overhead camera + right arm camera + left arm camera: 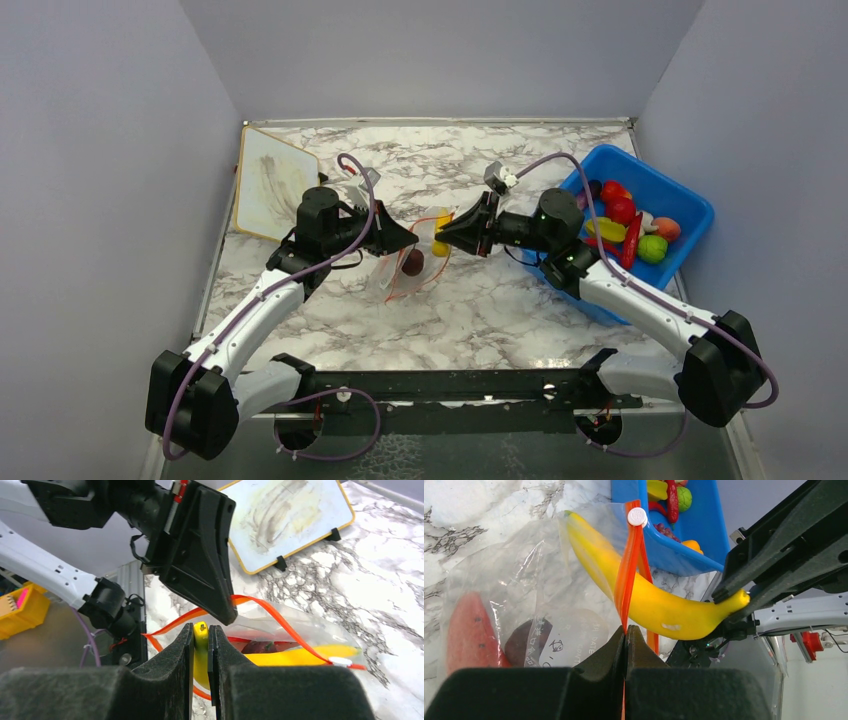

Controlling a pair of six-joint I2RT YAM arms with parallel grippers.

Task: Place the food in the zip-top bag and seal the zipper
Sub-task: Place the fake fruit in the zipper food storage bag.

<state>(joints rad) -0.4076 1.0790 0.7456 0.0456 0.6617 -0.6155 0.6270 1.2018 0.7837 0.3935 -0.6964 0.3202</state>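
Note:
The clear zip-top bag [405,262] lies mid-table, its mouth held open. My left gripper [408,240] is shut on the bag's orange-red zipper strip [630,565], which has a white slider [637,516]. My right gripper [445,235] is shut on the end of the yellow banana [649,600], whose far part reaches into the bag's mouth [300,656]. A red piece [469,630] and a dark round fruit [526,640] lie inside the bag. In the right wrist view my fingers [201,635] pinch the banana's tip.
A blue bin [680,205] at the right holds several toy foods: red, yellow, green and orange pieces. A small whiteboard [270,185] with a yellow frame stands at the back left. Grey walls enclose the marble table [480,310].

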